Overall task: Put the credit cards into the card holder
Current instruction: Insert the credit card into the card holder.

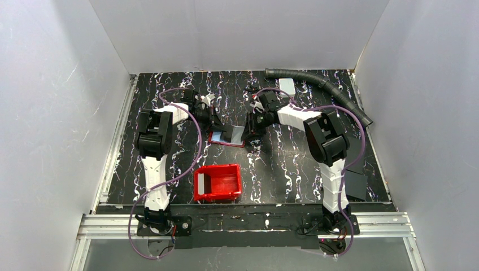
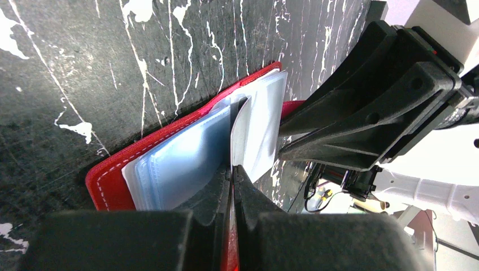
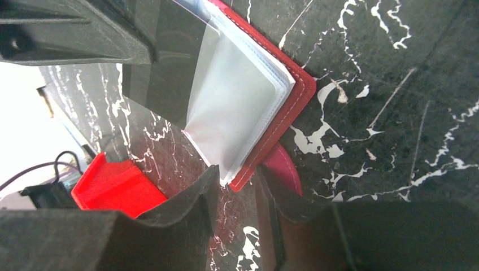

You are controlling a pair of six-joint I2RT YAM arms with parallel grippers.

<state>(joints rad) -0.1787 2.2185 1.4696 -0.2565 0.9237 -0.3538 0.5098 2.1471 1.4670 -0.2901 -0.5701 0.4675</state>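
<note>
top: card holder (image 1: 227, 138) open btwn left gripper (image 1: 214, 125) and right gripper (image 1: 250, 129), one credit card (image 1: 287, 86) well apart by the hose (image 1: 316, 79), red bin (image 1: 197, 184) contents unclear. left wrist: fingers (image 2: 257, 212) pinched on a clear sleeve (image 2: 242, 127), pockets seemingly empty; risks tearing it. right wrist: fingers (image 3: 197, 197) astride holder's corner, clamp unclear; may slip, letting it fold.

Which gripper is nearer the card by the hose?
Right. The right gripper is just near-left of the card; the left gripper is farther left, beyond the card holder.
</note>
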